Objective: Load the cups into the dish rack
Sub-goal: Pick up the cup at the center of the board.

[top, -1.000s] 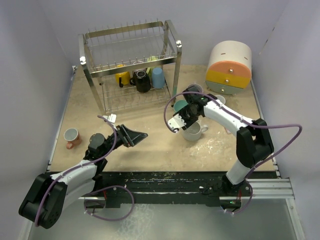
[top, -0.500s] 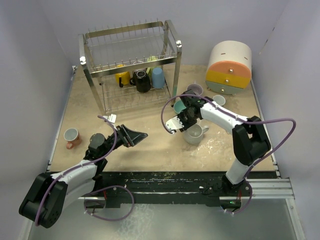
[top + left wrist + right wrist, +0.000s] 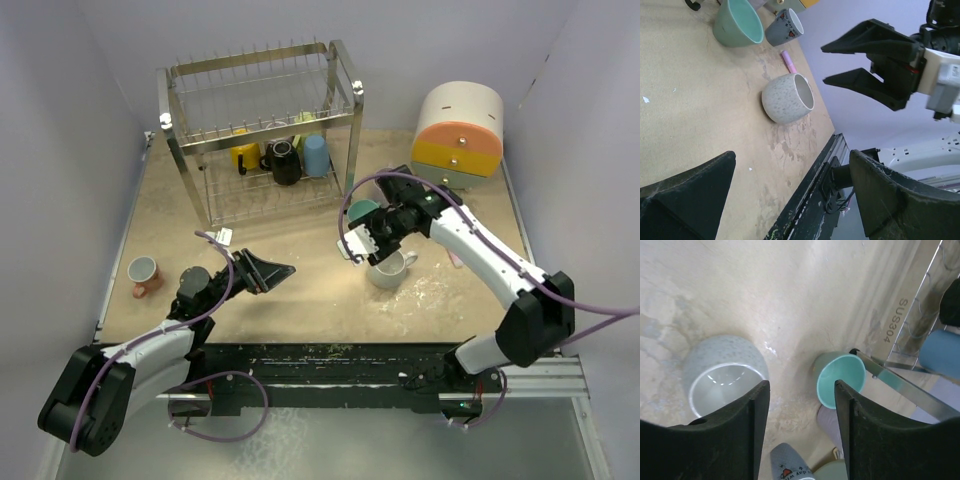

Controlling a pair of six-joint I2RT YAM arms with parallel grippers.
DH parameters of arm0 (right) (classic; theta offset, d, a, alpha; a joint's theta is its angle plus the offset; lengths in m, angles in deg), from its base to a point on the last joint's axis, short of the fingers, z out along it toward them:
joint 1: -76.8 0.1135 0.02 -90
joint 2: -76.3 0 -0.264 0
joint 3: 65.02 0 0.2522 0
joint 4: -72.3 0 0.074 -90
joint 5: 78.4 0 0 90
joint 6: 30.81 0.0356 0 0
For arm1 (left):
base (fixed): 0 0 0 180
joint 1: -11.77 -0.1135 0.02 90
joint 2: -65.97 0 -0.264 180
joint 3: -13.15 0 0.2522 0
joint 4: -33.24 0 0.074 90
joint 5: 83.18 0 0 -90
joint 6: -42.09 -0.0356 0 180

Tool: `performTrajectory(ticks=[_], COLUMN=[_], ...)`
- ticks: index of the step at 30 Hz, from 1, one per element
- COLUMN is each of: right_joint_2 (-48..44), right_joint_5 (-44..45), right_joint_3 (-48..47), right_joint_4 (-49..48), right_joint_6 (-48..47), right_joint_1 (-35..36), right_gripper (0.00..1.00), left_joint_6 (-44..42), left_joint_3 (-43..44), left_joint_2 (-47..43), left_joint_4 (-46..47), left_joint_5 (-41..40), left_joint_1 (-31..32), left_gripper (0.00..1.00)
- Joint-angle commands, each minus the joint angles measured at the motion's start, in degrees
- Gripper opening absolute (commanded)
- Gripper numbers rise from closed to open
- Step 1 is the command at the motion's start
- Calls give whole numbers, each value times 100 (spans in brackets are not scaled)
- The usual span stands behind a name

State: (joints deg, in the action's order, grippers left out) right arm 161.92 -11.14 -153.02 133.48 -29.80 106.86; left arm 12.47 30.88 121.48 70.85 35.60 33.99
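The chrome dish rack (image 3: 258,120) stands at the back left with a yellow cup (image 3: 243,155), a black cup (image 3: 284,162) and a blue cup (image 3: 316,155) on its lower tier. My right gripper (image 3: 362,245) (image 3: 800,385) hangs open and empty above the table, between a speckled white cup (image 3: 388,268) (image 3: 722,372) and a teal cup (image 3: 362,211) (image 3: 840,377) standing upright. A grey printed cup (image 3: 790,462) is just beyond. A pink cup (image 3: 144,272) stands far left. My left gripper (image 3: 270,270) (image 3: 792,195) is open and empty, low over the near table.
A round white-orange-yellow drawer unit (image 3: 458,135) stands at the back right. The rack's leg (image 3: 900,380) runs close beside the teal cup. A small pink bar (image 3: 788,61) lies past the speckled cup. The table's near edge has a black rail (image 3: 350,360).
My right gripper shifted slightly right and back, its elbow swinging out to the right, and its jaws stand a little wider. The left arm has not moved.
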Motion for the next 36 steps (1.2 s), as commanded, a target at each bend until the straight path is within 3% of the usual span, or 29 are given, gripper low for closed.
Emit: performTrajectory(ticks=[1, 11, 20, 32, 34, 36], right_joint_2=[-371, -352, 403, 842, 888, 926], right_joint_5=[-592, 589, 697, 685, 666, 616], right_joint_3=[-21, 594, 671, 859, 814, 761], right_joint_4=[868, 123, -364, -730, -727, -693], right_joint_6=[-326, -501, -501, -216, -132, -7], right_joint_1=[25, 26, 20, 19, 23, 21], right_gripper=[59, 62, 55, 33, 24, 8], left_joint_6=[-134, -97, -95, -134, -121, -116], left_joint_3=[32, -28, -61, -73, -76, -72], left_joint_2=[-64, -154, -332, -375, -350, -356], left_joint_4=[250, 235, 92, 24, 54, 54], left_joint_5=[-39, -47, -76, -123, -103, -92], left_joint_1=[27, 27, 23, 18, 22, 19], left_gripper=[97, 97, 97, 97, 97, 97])
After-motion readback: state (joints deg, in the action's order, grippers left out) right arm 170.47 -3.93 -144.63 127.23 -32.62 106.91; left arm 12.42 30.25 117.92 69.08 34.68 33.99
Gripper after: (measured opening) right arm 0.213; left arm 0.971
